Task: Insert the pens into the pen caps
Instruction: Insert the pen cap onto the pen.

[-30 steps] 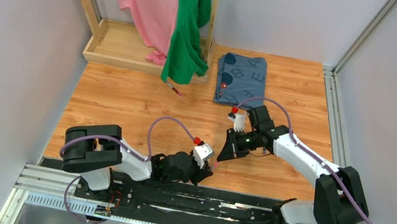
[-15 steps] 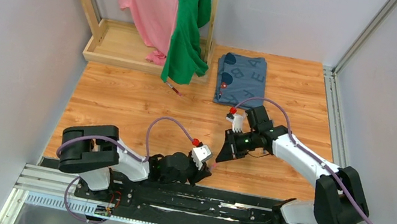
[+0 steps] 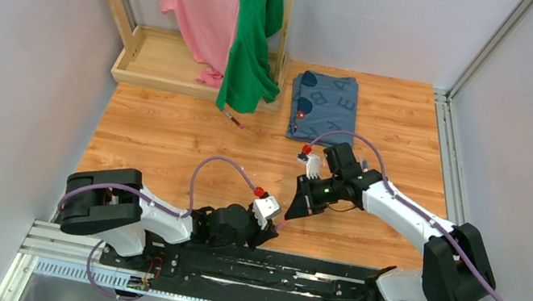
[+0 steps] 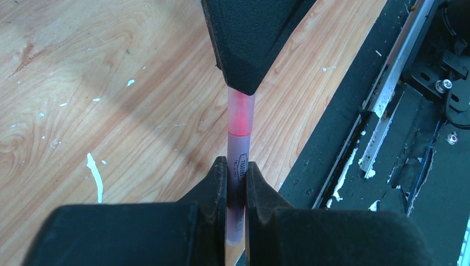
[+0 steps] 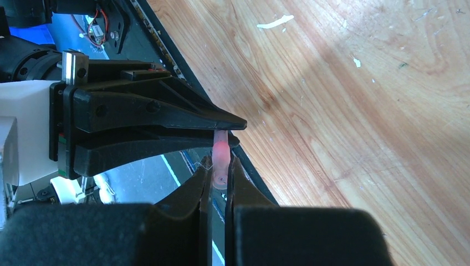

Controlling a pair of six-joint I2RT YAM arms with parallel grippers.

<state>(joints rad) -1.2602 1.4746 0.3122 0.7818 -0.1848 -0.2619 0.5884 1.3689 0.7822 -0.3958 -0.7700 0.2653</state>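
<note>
Left gripper (image 4: pixel 236 166) is clamped on the pen (image 4: pixel 239 149), with the barrel pointing to 12 o'clock in its wrist view. Right gripper (image 5: pixel 218 166) is clamped on the pink cap (image 5: pixel 221 145). The cap sits in line on the pen's end; I can't tell how deep. From the top view, both grippers meet over the table (image 3: pixel 166 142) at 6 o'clock, by the near edge. A second pen (image 3: pixel 232 118) lies at 11 o'clock, just beside the green shirt (image 3: pixel 253 42).

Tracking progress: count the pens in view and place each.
2. Frosted pen in the left gripper; dark red pen on the table by the green shirt. Others may be hidden.
</note>
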